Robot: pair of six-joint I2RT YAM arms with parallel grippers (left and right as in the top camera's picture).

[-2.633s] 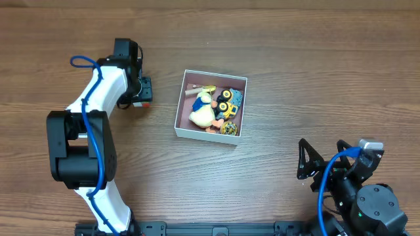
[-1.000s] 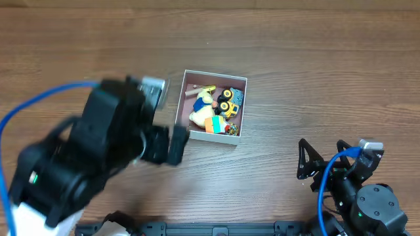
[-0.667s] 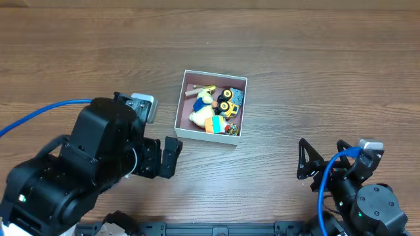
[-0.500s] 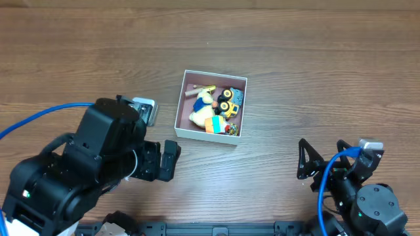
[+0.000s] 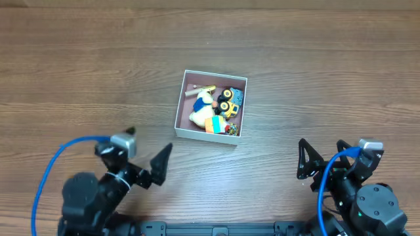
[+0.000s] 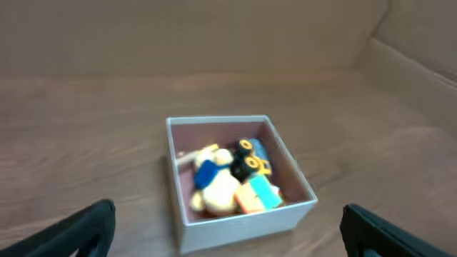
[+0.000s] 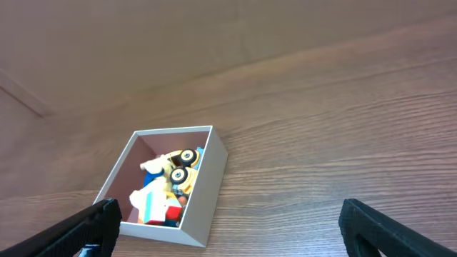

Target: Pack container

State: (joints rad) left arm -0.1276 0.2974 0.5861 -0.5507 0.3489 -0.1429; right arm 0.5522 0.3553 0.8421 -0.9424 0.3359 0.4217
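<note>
**A:** Where is the container [image 5: 205, 135]?

**B:** Around the middle of the table [image 5: 315, 59], sitting flat and open at the top. It has thin white walls and a pinkish-brown inside.

**A:** What is in it?

**B:** A heap of small toys. A yellow truck [image 5: 227, 105] with black wheels lies toward its far right corner. A pale yellow figure [image 5: 201, 117] lies along its left side, and an orange-and-teal block [image 5: 213, 124] sits against its near wall. There is something blue by the truck, but I cannot tell what it is.

**A:** And the left gripper [image 5: 149, 139]?

**B:** It is on the near-left of the container and not touching it. Its fingers are spread wide with nothing between them. In its wrist view the container sits between the two fingertips, further out.

**A:** The right gripper [image 5: 321, 145]?

**B:** It is on the near-right of the container, well apart from it and farther off than the left one. Its fingers are also parted and it holds nothing.

**A:** Is anything touching the container from outside?

**B:** No, both arms are apart from its walls.
</note>
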